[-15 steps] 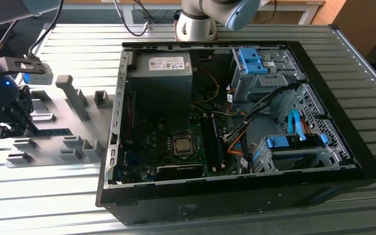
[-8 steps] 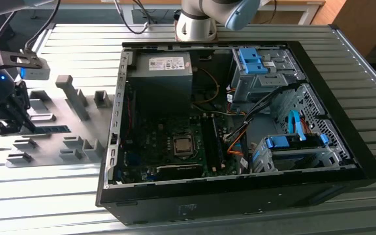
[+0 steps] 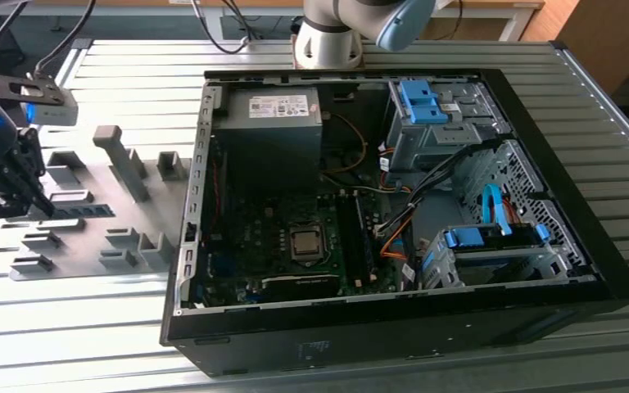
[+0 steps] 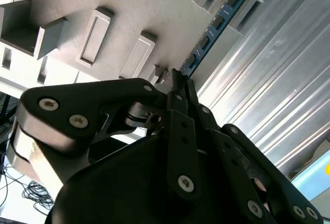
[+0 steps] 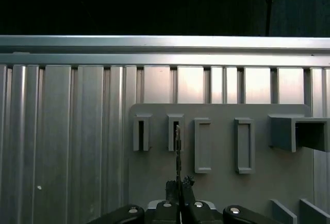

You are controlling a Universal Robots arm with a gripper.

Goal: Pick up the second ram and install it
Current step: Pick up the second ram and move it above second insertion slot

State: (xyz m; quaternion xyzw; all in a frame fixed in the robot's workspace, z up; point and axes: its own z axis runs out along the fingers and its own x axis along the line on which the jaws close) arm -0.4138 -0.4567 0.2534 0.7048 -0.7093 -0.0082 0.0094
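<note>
— Jaws of the gripper (image 5: 179,184): how did they stand?
— Pressed together on the near end of the second ram (image 4: 216,26), pinching the thin board between them, as both wrist views showed.
— Where was the stick itself?
— On edge. In the second wrist view the blue-green board with its row of dark chips ran away from the jaws; in the first wrist view its far end sat in a slotted grey holder block (image 5: 171,121).
— What carried the block?
— A pale grey holder plate (image 5: 149,177), lying flat on the ribbed metal worktop (image 5: 67,147).
— And in the exterior view?
— Gripper and plate were at the exterior view's left edge, about halfway down. Just beside the plate, filling the centre and right of the frame, lay an open black computer case (image 3: 326,348) with its motherboard (image 3: 249,237) facing up, a power supply (image 3: 269,123) toward the top, and blue drive latches (image 3: 424,102) at the upper right. Beyond the case, at the top centre, stood the arm's base (image 3: 331,41).
</note>
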